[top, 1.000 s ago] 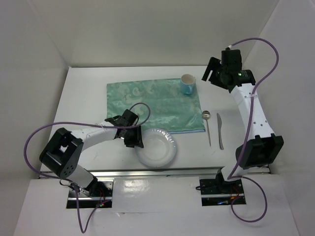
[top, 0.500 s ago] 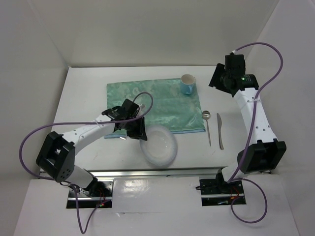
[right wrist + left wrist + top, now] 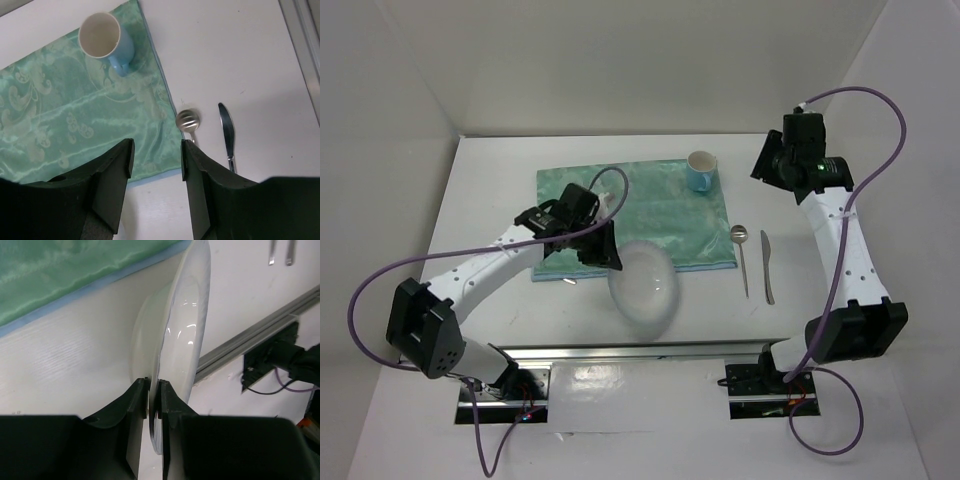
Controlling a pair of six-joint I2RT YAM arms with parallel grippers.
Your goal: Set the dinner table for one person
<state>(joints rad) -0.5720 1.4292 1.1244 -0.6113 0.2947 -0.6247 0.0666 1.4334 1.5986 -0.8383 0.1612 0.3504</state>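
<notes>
My left gripper (image 3: 603, 250) (image 3: 154, 390) is shut on the rim of a white plate (image 3: 645, 283) (image 3: 187, 315) and holds it tilted on edge above the white dinner table (image 3: 490, 190), just in front of the green cloth mat (image 3: 650, 205) (image 3: 60, 275). My right gripper (image 3: 772, 160) (image 3: 156, 155) is open and empty, held high at the back right. A blue mug (image 3: 701, 170) (image 3: 107, 42) stands on the mat's far right corner. A spoon (image 3: 741, 250) (image 3: 187, 120) and a knife (image 3: 767, 265) (image 3: 226, 132) lie side by side right of the mat.
A metal rail (image 3: 650, 350) (image 3: 250, 337) runs along the table's near edge, with the arm bases in front of it. White walls enclose the table on the left, back and right.
My left gripper has lifted the plate off the table, tilted it up on edge and carried it a little toward the mat. My right arm has drawn back to the right, away from the mug.
</notes>
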